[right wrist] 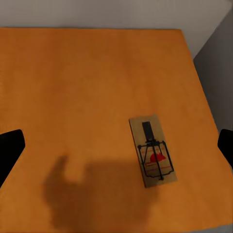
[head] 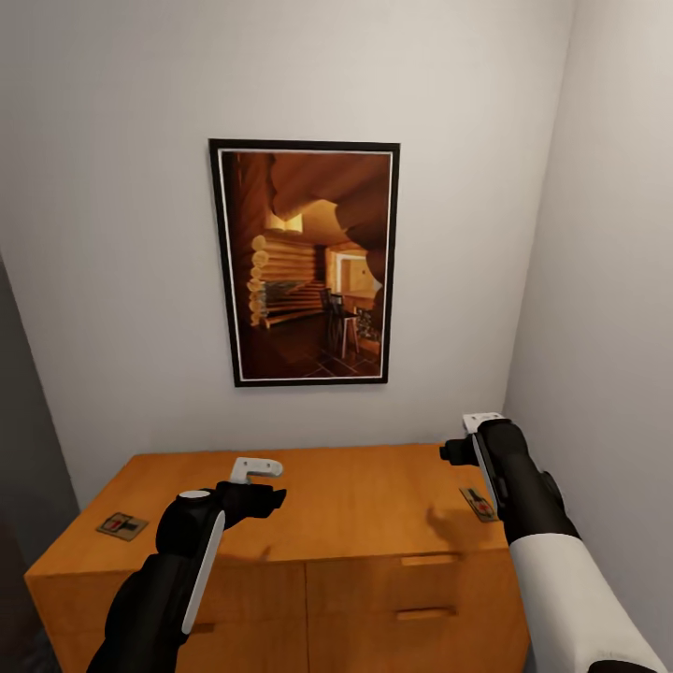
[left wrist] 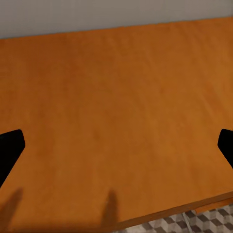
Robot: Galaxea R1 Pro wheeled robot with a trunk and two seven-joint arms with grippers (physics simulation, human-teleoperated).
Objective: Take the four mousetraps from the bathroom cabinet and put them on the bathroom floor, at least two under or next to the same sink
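The right gripper [head: 483, 422] hangs over the cabinet [head: 355, 509] top with its fingers spread wide and nothing between them. One mousetrap [right wrist: 152, 151] lies flat just below it, close to the cabinet's right edge and the side wall. The left gripper [head: 257, 467], also spread and empty, hovers over bare wood, with a second mousetrap [head: 121, 525] off near the left edge. The risk, as I judge it: the board is thin and flat, so a descent slightly off-centre could nudge it over the edge or jam the fingers against the wall
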